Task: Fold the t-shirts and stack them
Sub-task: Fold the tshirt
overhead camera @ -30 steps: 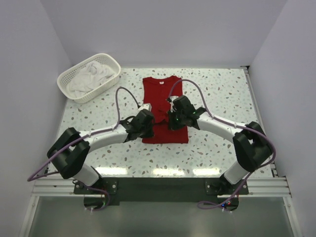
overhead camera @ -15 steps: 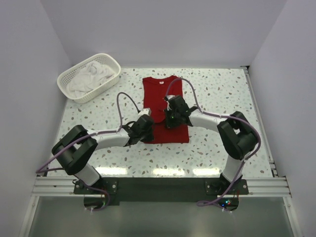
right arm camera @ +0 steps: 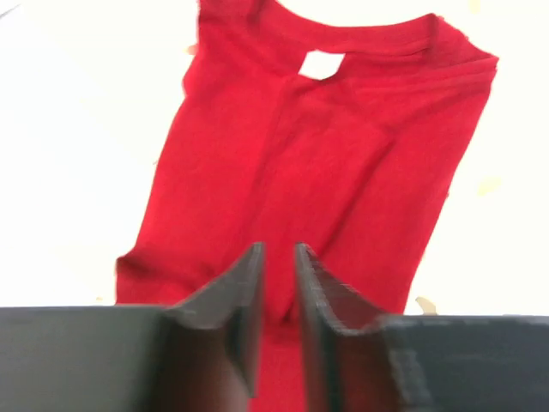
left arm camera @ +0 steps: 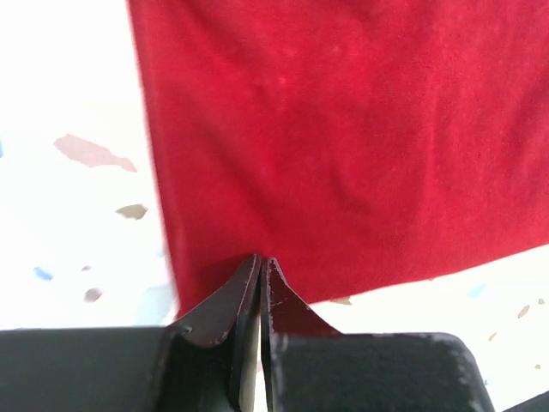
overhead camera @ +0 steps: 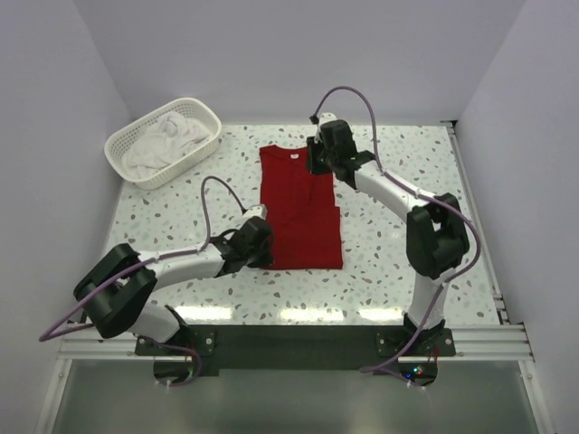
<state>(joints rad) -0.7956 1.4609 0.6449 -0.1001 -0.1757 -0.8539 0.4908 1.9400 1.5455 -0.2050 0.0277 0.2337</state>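
The deep red t-shirt point(overhead camera: 300, 212) lies flat in a long narrow fold at the table's middle, its neck with the white label point(overhead camera: 294, 155) at the far end. My left gripper point(overhead camera: 268, 245) lies low at its near left corner. In the left wrist view its jaws point(left arm camera: 260, 259) are shut with the tips on the red cloth point(left arm camera: 343, 129) just inside the hem. My right gripper point(overhead camera: 314, 166) hovers over the collar end. Its jaws point(right arm camera: 279, 249) stand slightly apart above the shirt point(right arm camera: 343, 154) and hold nothing. The white t-shirts point(overhead camera: 169, 136) lie bunched in the basket.
The white lattice basket point(overhead camera: 120, 145) stands at the far left corner. Grey walls close the table on the left, back and right. A metal rail runs along the near edge by the arm bases.
My right gripper has left the shirt's middle and swung far up to the collar. My left gripper has slid back toward the near hem, and the shirt has shifted slightly nearer.
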